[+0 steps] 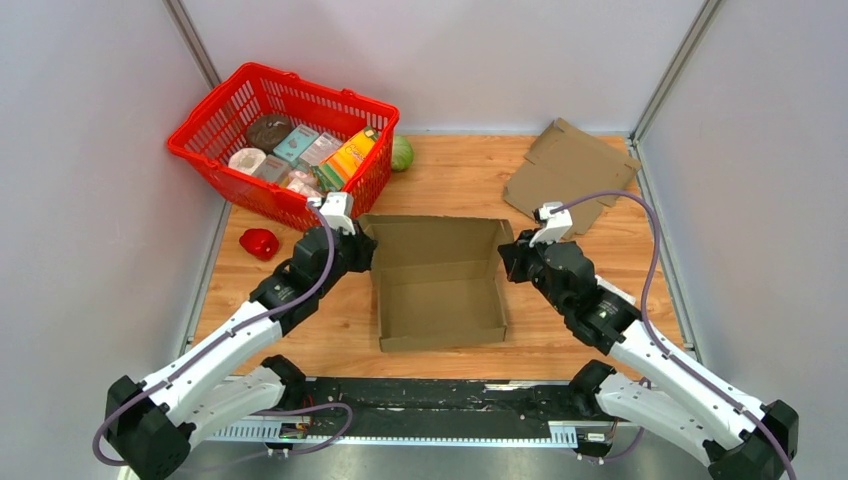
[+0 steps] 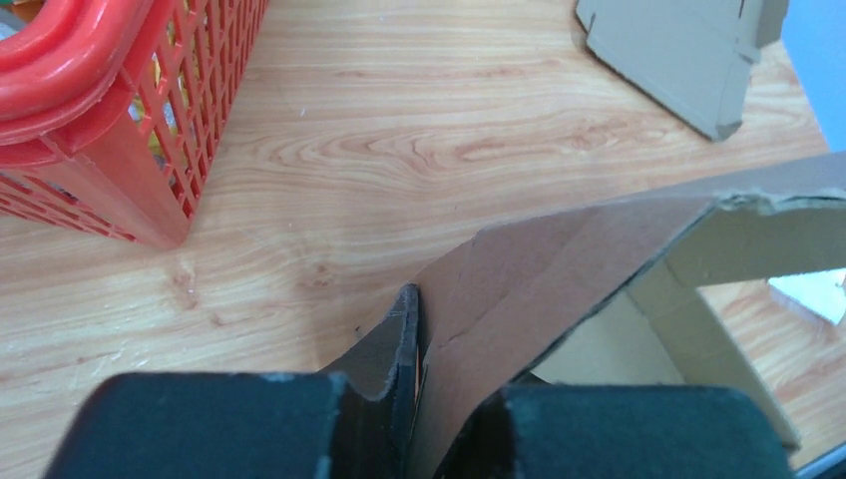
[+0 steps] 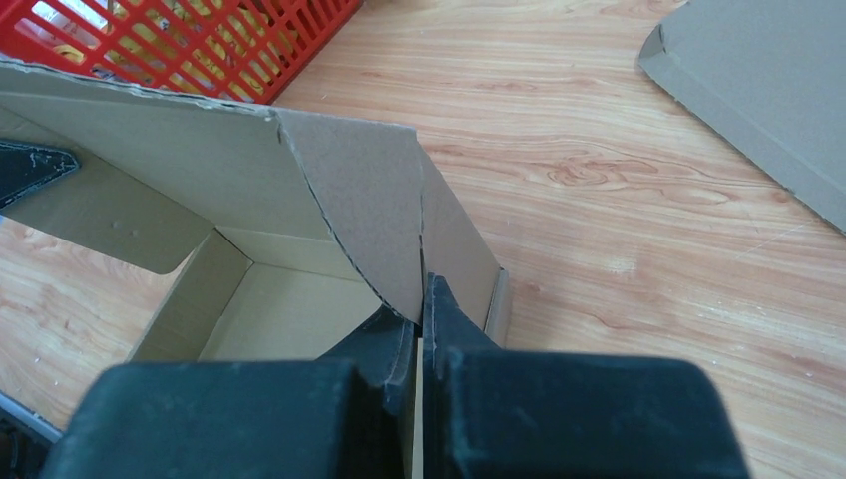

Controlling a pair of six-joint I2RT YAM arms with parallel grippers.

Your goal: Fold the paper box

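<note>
Basket: the red basket [image 1: 205, 150] of groceries sits at the far left of the table, close beside the box's far-left corner. A small red item [image 1: 259, 243] lies on the wood just in front of it.

My left pincer: my left pincer [image 1: 362, 252] is closed on card. In the left wrist view [image 2: 417, 369] the fingers clamp a thin brown panel at the box's far-left corner.

Task's thing: the paper box [image 1: 440, 285] sits open-topped in the middle of the table, straight ahead of both my bases. Its walls are partly up and its lid panel stands along the far side.

Key relation: the box lies directly between my two pincers. Its far edge runs left to right from one grip to the other. Neither arm is nearer, since each holds its own end, so I judge the coming fold must be worked from both sides together.

My right pincer: my right pincer [image 1: 508, 258] is also closed on card. The right wrist view [image 3: 419, 329] shows it pinching the right wall by the far-right corner flap [image 3: 359, 190].

Spare card: a flat cardboard blank [image 1: 570, 175] lies at the far right, apart from the box.

Risk: uneven pulls could tear the creased corners.
</note>
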